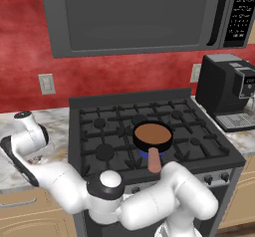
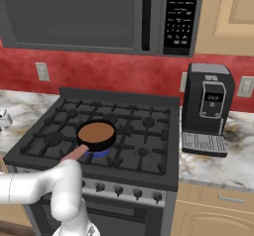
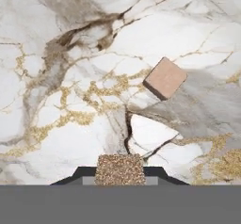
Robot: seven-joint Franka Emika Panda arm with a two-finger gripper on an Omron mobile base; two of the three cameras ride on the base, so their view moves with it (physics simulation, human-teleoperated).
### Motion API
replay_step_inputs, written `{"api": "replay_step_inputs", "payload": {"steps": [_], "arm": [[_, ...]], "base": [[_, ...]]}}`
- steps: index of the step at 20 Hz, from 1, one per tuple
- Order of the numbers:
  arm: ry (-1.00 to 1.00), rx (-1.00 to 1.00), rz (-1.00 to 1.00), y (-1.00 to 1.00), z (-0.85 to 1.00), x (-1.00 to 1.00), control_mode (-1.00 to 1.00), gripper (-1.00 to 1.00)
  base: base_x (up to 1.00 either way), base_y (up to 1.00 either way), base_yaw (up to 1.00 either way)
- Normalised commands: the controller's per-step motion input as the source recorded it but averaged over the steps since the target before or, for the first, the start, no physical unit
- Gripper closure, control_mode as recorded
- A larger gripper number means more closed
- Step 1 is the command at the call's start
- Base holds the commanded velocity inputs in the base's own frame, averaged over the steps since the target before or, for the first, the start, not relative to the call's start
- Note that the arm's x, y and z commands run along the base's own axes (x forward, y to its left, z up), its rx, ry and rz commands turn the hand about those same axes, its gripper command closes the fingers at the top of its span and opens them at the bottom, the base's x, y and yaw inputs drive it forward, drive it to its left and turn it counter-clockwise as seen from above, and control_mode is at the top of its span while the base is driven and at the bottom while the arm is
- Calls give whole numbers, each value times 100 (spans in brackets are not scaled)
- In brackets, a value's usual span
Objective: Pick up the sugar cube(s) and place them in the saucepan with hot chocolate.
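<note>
Speckled sugar cube [image 3: 119,169] sits pinched between my gripper [image 3: 119,173] fingertips; lift straight off the marble counter [image 3: 70,100], avoiding the second cube [image 3: 164,78] just beyond.

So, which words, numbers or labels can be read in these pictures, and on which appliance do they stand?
None can be read.
Microwave keypad: rows of pale marks, too small and blurred to read.
Coffee machine display: a small lit mark, illegible.
Stove knobs, wall outlet and marble counter: no lettering visible.
</note>
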Motion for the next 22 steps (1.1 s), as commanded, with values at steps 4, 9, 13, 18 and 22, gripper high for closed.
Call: {"api": "replay_step_inputs", "payload": {"steps": [4,9,13,18,22], "arm": [[-2,6,0,-62,59,-26,-100,100],[-5,9,0,-73,53,-34,-100,100],[-9,11,0,-88,46,-42,-100,100],[-9,6,0,-97,38,-23,-100,100],[-6,1,0,-100,41,-7,-100,100]], "base": [[0,0,0],[0,0,0],[0,0,0],[0,0,0],[0,0,0]]}}
